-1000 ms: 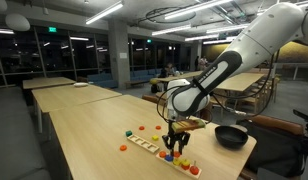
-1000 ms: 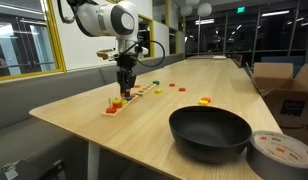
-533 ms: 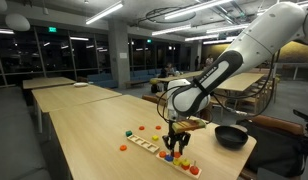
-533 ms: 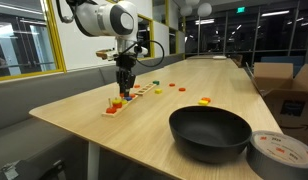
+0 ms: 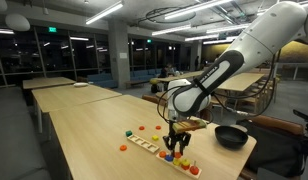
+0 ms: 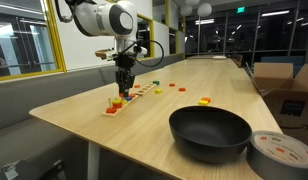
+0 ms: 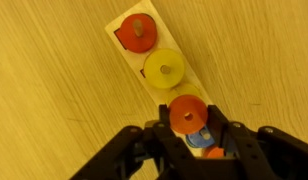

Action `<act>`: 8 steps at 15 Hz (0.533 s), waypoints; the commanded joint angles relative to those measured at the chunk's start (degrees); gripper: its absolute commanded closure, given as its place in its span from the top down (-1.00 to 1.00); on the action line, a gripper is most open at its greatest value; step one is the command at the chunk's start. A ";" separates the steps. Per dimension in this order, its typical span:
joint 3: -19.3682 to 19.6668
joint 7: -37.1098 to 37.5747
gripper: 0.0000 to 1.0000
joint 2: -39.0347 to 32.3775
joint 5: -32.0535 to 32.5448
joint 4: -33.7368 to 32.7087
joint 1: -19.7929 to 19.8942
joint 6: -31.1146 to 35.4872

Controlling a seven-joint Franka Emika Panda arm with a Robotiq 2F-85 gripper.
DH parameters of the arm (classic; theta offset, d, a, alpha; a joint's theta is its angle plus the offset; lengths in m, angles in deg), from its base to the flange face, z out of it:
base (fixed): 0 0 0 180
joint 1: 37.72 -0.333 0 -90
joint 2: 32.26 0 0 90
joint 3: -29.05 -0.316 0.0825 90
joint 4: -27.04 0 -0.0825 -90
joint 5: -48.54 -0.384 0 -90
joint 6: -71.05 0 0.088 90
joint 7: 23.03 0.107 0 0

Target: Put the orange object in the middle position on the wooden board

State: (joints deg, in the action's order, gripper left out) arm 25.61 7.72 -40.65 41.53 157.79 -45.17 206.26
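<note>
In the wrist view my gripper (image 7: pixel 189 122) comes in from the bottom, and its fingers (image 7: pixel 164 128) press both sides of the orange object (image 7: pixel 188 112), a small round disc with a centre hole. The disc sits over the wooden board (image 7: pixel 137 63), about midway along its row. Further along the row are a yellow disc (image 7: pixel 164 68) and a red disc (image 7: pixel 137 32). A blue piece (image 7: pixel 197 139) lies just below the orange one. In both exterior views the gripper (image 5: pixel 176 150) (image 6: pixel 123 91) points straight down at the board (image 5: pixel 144 145) (image 6: pixel 127 100).
A black bowl (image 6: pixel 210 132) (image 5: pixel 231 136) and a roll of tape (image 6: pixel 282 152) sit near the table's end. Loose coloured pieces (image 6: pixel 204 100) (image 5: pixel 122 148) lie scattered on the tabletop around the board. The table edge is close to the board.
</note>
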 commanded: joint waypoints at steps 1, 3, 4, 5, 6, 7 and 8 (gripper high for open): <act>-0.38 0.56 -0.49 1.41 -0.45 1.19 -0.26 -0.68; -0.59 0.65 -0.49 1.39 -0.52 1.46 -0.42 -0.64; -0.71 0.65 -0.49 1.42 -0.57 1.57 -0.47 -0.62; -0.82 0.73 -0.49 1.48 -0.58 1.75 -0.53 -0.54; -0.92 0.83 -0.49 1.56 -0.56 1.93 -0.59 -0.50; -1.01 0.93 -0.49 1.65 -0.54 2.11 -0.61 -0.44; -1.09 1.03 -0.49 1.73 -0.56 2.27 -0.64 -0.40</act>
State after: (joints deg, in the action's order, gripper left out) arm 24.87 7.72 -40.31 41.53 158.26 -45.37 206.06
